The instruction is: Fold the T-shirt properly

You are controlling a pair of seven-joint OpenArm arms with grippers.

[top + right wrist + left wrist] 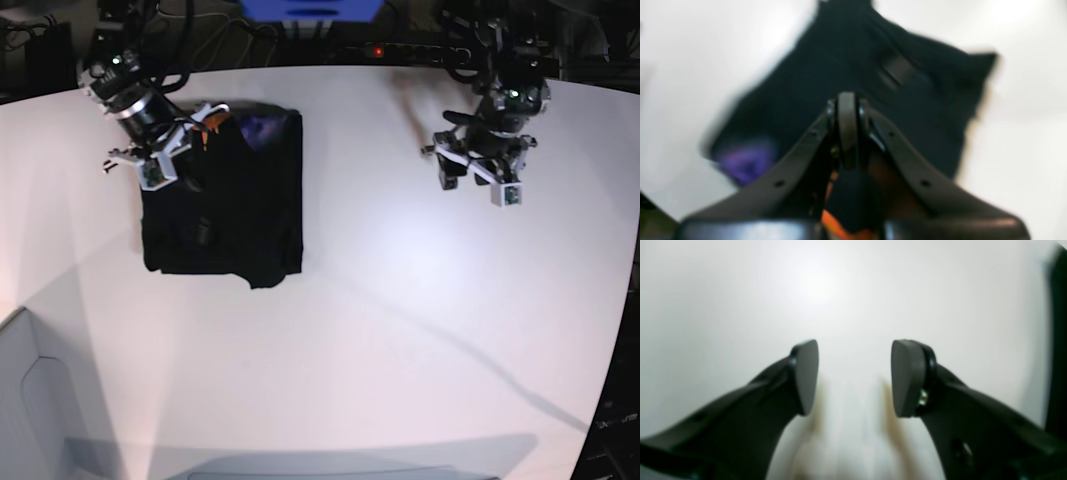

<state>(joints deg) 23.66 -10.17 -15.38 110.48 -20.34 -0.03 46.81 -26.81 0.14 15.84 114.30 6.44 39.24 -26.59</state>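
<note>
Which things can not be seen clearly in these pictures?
- Right wrist view: the T-shirt is blurred; whether the right gripper pinches cloth is unclear.
- Left wrist view: the left gripper is open over the blurred table.
- Base view: the T-shirt's print is too small.

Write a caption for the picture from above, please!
Right gripper shut over the black T-shirt on the white table; left gripper open, empty.

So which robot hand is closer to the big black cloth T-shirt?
The right gripper. It is over the black cloth T-shirt, at its top corner. The left gripper hangs far off, above bare white table.
</note>
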